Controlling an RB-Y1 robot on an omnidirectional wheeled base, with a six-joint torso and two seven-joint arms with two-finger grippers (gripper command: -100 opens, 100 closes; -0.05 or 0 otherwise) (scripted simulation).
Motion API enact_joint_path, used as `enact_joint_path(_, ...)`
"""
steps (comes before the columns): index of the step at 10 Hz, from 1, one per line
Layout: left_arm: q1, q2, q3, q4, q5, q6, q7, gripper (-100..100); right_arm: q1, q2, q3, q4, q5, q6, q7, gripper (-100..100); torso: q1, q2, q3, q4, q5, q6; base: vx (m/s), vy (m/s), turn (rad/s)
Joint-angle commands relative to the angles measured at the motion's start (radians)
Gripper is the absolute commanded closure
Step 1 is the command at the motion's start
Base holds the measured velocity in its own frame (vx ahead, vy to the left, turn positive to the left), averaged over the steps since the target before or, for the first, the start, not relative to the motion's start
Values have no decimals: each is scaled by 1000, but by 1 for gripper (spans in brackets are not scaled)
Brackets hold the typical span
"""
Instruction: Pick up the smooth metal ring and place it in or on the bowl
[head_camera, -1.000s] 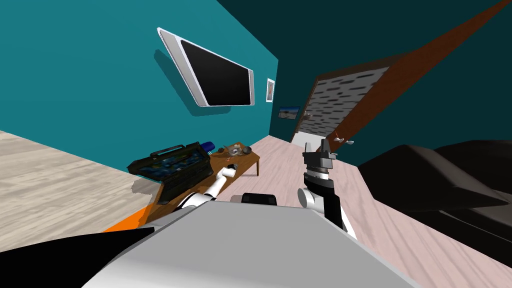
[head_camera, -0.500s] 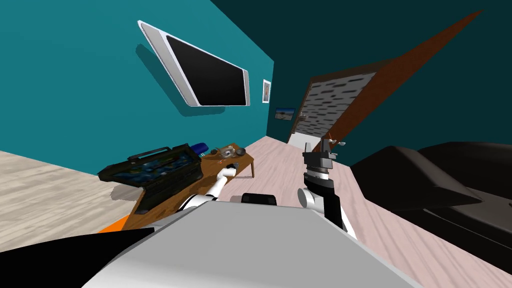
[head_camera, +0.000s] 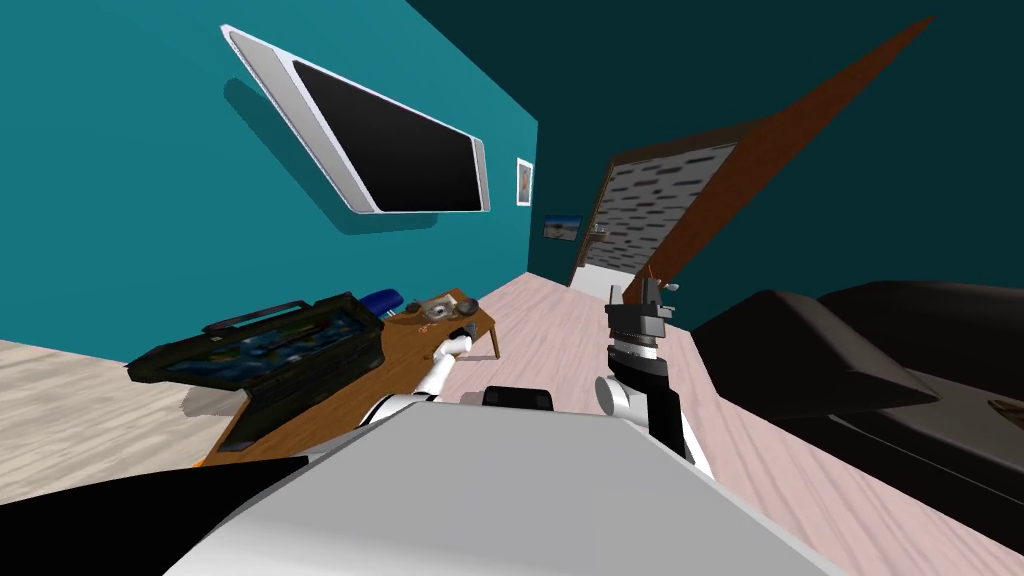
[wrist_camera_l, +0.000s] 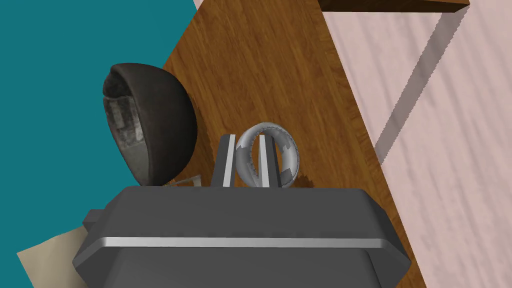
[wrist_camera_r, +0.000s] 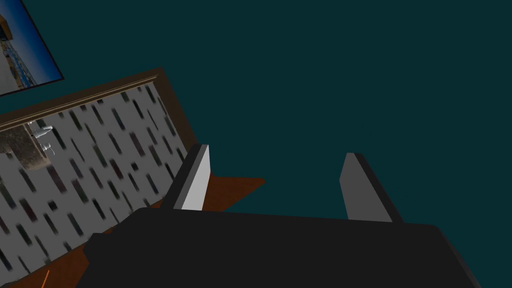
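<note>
- The left gripper (wrist_camera_l: 246, 137) is clamped on the grey ring (wrist_camera_l: 287, 155). One blade is outside the band and the other passes through the hole. It sits over the far end of the wooden table (wrist_camera_l: 280, 65), just beside the dark bowl (wrist_camera_l: 165, 125).
- The ring looks stiff, light and slick, so a pinch on its thin band may let it swivel.
- Whether it rests on the table or hangs clear is hard to tell.
- The right gripper (wrist_camera_r: 276, 151) is raised, blades apart.

The grey metal ring (wrist_camera_l: 291, 159), upright, has its band pinched by the left gripper (wrist_camera_l: 246, 140) just beside the dark bowl (wrist_camera_l: 160, 125) at the wooden table's (wrist_camera_l: 280, 65) wall-side edge.
</note>
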Motion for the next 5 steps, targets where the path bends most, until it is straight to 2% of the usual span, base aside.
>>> enact_joint_path(1, 2, -17, 40, 1, 28, -44, 13, 100, 0, 0, 0, 0, 0, 0, 0, 0, 0, 0, 0, 0, 0, 0, 76, -220, -21)
enact_joint_path(3, 6, -31, 84, -1, 66, -93, 28, 100, 0, 0, 0, 0, 0, 0, 0, 0, -1, 0, 0, 0, 0, 0, 97, -185, -15)
enact_joint_path(5, 7, -42, 124, -3, 102, -140, 43, 100, 0, 0, 0, 0, 0, 0, 0, 0, 3, 0, 0, 0, 1, -1, 109, -141, 0)
